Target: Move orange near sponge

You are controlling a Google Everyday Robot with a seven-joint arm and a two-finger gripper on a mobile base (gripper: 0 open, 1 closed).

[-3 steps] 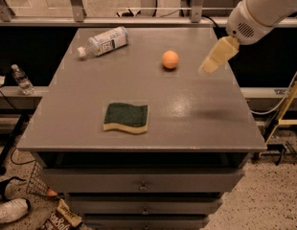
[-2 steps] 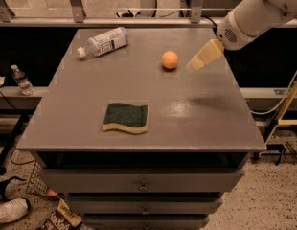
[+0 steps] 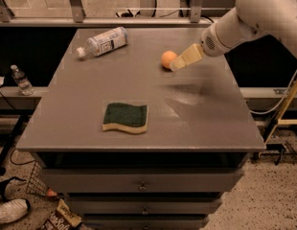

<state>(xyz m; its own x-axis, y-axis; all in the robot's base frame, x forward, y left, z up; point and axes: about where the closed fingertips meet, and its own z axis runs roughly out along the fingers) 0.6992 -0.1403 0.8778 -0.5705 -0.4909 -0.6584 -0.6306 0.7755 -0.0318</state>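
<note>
Grey table (image 3: pixel 67 128) with drawers beneath, seen from its front edge. The white arm (image 3: pixel 263 13) enters from 2 o'clock and slopes down and inward over the far right part of the tabletop, narrowing from a broad rounded housing to a pale tan gripper (image 3: pixel 177 64). The sponge (image 3: pixel 125 117) lies flat towards 6 o'clock, just left of the table's middle line: a wavy-edged rectangle with a dark green top and a pale yellow base showing along its near edge. A clear plastic bottle (image 3: pixel 103 42) with a white label lies on its side at 11 o'clock, cap pointing left. The orange (image 3: pixel 167 59), a small smooth sphere, sits at 1 o'clock, well apart from the sponge and much narrower than it. The gripper points towards 8 o'clock, its tip just beside the orange on the fruit's right; contact cannot be judged. Whether the gripper is released or clenched cannot be told.
</note>
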